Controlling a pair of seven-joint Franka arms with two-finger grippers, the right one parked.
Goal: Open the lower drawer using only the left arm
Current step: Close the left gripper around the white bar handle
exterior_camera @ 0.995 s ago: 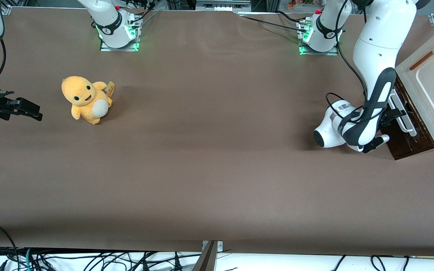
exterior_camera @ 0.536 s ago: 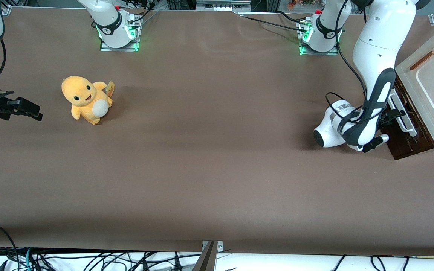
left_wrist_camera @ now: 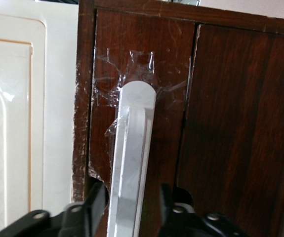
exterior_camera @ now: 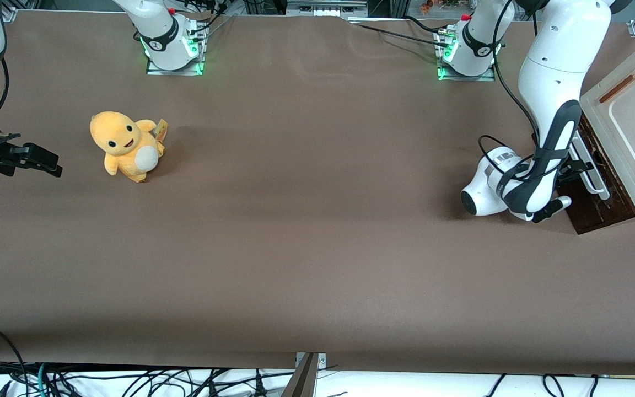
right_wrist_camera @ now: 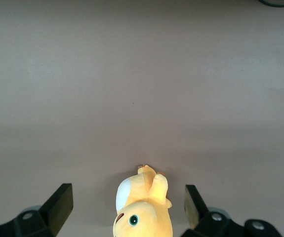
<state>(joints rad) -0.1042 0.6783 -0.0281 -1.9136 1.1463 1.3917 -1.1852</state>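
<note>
Sitting at the working arm's end of the surface (exterior_camera: 317,264), lower drawer (left_wrist_camera: 221,123) facing the parked arm's end, white handle (left_wrist_camera: 132,163) lengthwise. Left arm (exterior_camera: 549,110) bending down, claw (left_wrist_camera: 132,210) straddling the handle, fingers (left_wrist_camera: 95,202) apart.

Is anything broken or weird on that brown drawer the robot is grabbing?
Yes. The lower drawer has crinkled clear tape around its white handle, and its front edge is chipped. The gripper straddles the handle, fingers apart.

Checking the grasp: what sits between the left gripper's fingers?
In the left wrist view, the lower drawer's white bar handle sits between the gripper's open fingers.
</note>
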